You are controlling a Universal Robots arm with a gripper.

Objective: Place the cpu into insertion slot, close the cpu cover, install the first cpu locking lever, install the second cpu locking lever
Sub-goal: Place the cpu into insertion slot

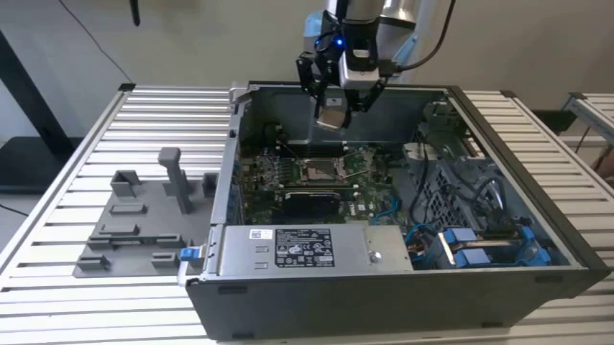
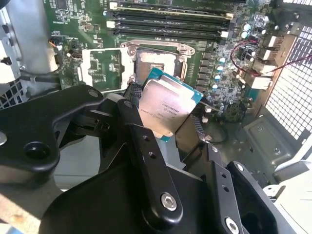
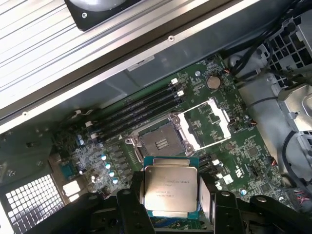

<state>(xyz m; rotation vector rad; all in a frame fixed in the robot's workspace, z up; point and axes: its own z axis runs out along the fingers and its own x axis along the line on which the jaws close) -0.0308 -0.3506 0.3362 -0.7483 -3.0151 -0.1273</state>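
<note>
My gripper (image 1: 332,108) hangs above the open computer case, shut on the cpu (image 1: 331,117), a small square chip with a silver-grey top. In both wrist views the cpu (image 2: 168,105) (image 3: 170,187) sits tilted between the black fingers (image 2: 130,105) (image 3: 132,192), above and off to one side of the insertion slot (image 2: 157,64) (image 3: 158,139). The slot (image 1: 317,170) lies bare on the green motherboard. The cpu cover (image 2: 100,68) (image 3: 209,119), a thin metal frame, is flipped open beside the slot.
Memory slots (image 3: 141,112) run alongside the socket. A grey power-supply box (image 1: 302,248) fills the case's front, and blue cables and drive bays (image 1: 470,237) lie at the exterior view's right. A grey fixture plate (image 1: 144,223) rests on the slatted table (image 1: 57,215) outside the case.
</note>
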